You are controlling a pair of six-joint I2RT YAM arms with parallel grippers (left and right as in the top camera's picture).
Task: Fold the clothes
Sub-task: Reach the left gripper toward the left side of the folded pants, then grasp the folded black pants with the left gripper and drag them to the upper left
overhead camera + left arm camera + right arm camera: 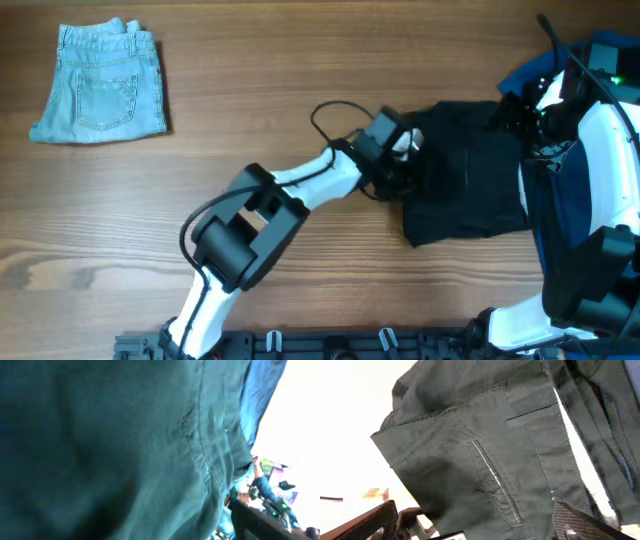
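Note:
A dark green-black pair of trousers (465, 180) lies folded on the table at centre right. My left gripper (400, 150) is at its left edge. Its wrist view is filled by the dark cloth (125, 445) pressed close, and the fingers are hidden, and it is only now closing on the cloth. My right gripper (515, 112) is at the garment's upper right corner. In the right wrist view its fingers (480, 527) are spread wide, with the trousers' zip and pocket seam (490, 460) between and ahead of them.
A folded pair of light blue denim shorts (100, 85) lies at the far left back corner. A black cable (335, 112) loops above the left wrist. Blue cloth (610, 55) sits by the right arm's base.

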